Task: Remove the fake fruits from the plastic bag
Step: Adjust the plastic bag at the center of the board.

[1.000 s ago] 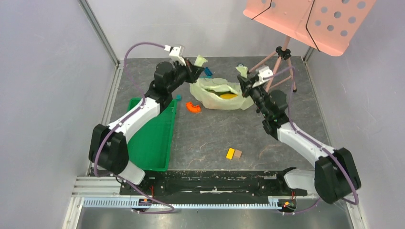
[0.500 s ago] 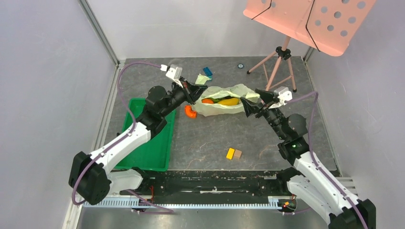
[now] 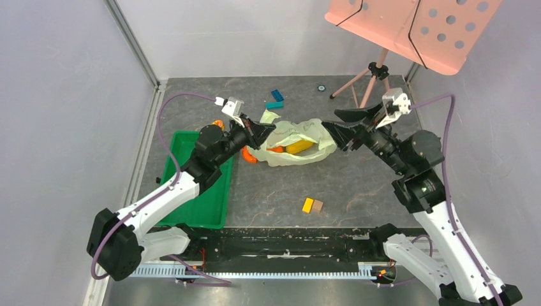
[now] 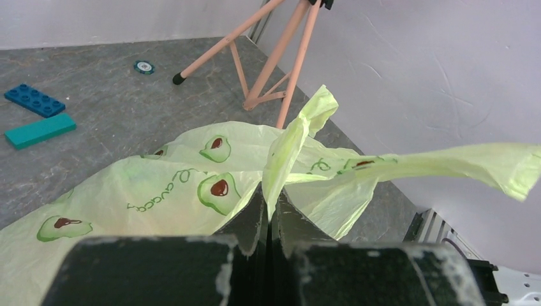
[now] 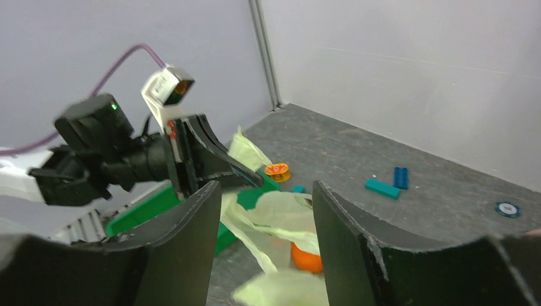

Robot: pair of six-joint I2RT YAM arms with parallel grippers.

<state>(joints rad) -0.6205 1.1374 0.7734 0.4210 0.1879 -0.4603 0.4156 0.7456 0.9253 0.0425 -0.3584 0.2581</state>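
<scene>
Bag position: plastic bag (image 3: 319, 131) lies on the table (image 3: 357, 185) at mid-depth, between the two grippers and just right of the green tray (image 3: 198, 191).
Bag long axis: runs left to right across the table. One end is at each gripper.
Bag mouth: faces up and toward the near edge, gaping enough to show the contents from above.
Contents: oblong yellow fruit (image 3: 298, 146) inside the bag, long axis slanting from near-left to far-right. The orange fruit (image 3: 275, 150) is just beside its left end. No other fruits can be made out.
Left gripper (image 4: 268, 199): fingers pressed together, pinching a strip of the bag's handle. The strip stands up out of the tips, and the printed avocado halves are visible on the film behind.
Right gripper (image 5: 265, 186): fingers apart, pointing left at the bag's right end. Bag film and the orange fruit show in the gap. Contact cannot be told.
Surroundings: blue block (image 3: 277, 95) and teal block (image 3: 275, 104) lie on the far side of the bag, with the pink tripod (image 3: 373, 80) to the far right.
</scene>
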